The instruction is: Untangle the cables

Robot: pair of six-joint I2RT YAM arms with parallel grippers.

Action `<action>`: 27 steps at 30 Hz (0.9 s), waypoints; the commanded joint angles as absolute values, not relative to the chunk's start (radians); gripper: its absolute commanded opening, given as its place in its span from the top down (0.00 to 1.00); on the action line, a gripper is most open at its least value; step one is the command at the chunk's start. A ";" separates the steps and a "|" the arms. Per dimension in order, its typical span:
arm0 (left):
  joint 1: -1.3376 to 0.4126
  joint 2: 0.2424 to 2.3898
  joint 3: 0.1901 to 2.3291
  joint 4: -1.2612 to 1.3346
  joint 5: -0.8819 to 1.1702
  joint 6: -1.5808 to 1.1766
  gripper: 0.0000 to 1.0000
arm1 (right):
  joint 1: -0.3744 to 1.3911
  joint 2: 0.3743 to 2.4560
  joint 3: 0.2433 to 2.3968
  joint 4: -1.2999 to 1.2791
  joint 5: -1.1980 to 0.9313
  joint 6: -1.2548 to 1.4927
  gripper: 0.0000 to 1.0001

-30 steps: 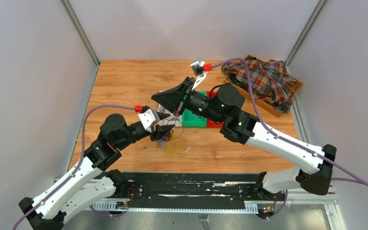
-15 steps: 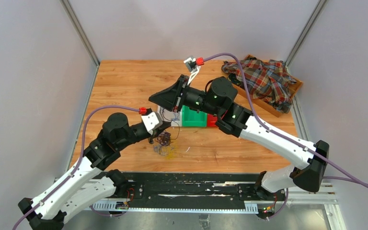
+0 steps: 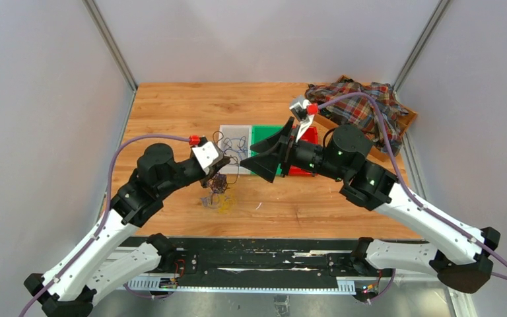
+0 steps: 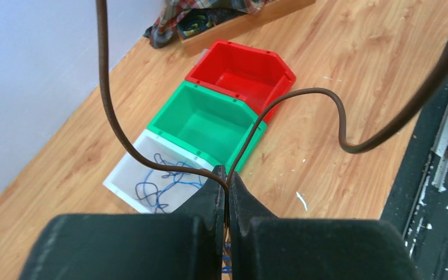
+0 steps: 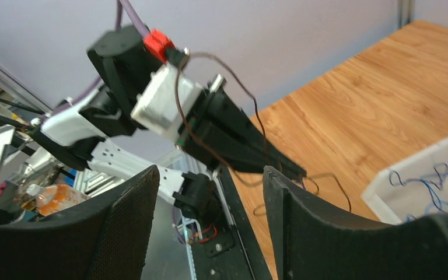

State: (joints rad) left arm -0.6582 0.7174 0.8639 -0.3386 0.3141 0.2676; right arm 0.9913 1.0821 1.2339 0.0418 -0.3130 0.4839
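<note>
Jaws of the left gripper [image 4: 227, 176] pinch one thin dark-brown wire [image 4: 106, 111]; those of the right gripper [image 5: 210, 175] stand apart, empty. Tangled blue, yellow and dark cables [image 3: 220, 195] hang from the left gripper above the wooden table [image 3: 171, 112]. Lift slowly, so the hanging clump doesn't swing.

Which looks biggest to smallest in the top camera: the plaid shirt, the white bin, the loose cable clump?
1. plaid shirt
2. white bin and cable clump: nearly alike, and the bin is partly hidden, so these two stay unranked.
</note>
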 commanded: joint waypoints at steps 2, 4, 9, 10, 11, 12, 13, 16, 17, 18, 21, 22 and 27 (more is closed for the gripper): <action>-0.652 0.766 0.948 -0.328 0.291 0.304 0.99 | 0.977 0.994 1.185 -0.153 -0.204 0.374 0.34; -0.652 0.776 0.970 -0.334 0.313 0.291 0.99 | 0.977 0.954 1.145 -0.163 -0.179 0.335 0.34; -0.652 0.802 1.047 -0.397 0.397 0.291 0.99 | 0.979 0.861 0.957 0.001 -0.145 0.256 0.35; -0.652 0.804 1.062 -0.402 0.408 0.290 0.99 | 0.979 0.851 0.896 0.070 -0.141 0.257 0.35; -0.652 0.807 1.072 -0.406 0.417 0.290 0.99 | 0.979 0.852 0.866 0.130 -0.131 0.267 0.35; -0.652 0.810 1.081 -0.411 0.427 0.287 0.99 | 0.979 0.865 0.849 0.174 -0.126 0.276 0.35; -0.653 0.813 1.087 -0.416 0.437 0.281 0.99 | 0.979 0.887 0.846 0.200 -0.126 0.286 0.35; -0.652 0.813 1.096 -0.426 0.479 0.265 0.99 | 1.003 0.974 0.859 0.265 -0.116 0.298 0.29; -0.652 0.813 1.100 -0.430 0.490 0.262 0.99 | 1.018 1.008 0.862 0.292 -0.103 0.296 0.28; -0.652 0.815 1.105 -0.434 0.495 0.262 0.99 | 1.036 1.026 0.861 0.330 -0.090 0.290 0.27; -0.652 0.822 1.124 -0.453 0.519 0.269 0.99 | 1.105 1.065 0.831 0.471 -0.023 0.251 0.27; -0.652 0.824 1.127 -0.455 0.526 0.268 0.99 | 1.123 1.080 0.828 0.507 -0.001 0.245 0.27; -0.652 0.836 1.147 -0.441 0.558 0.238 0.99 | 1.164 1.170 0.849 0.591 0.058 0.249 0.29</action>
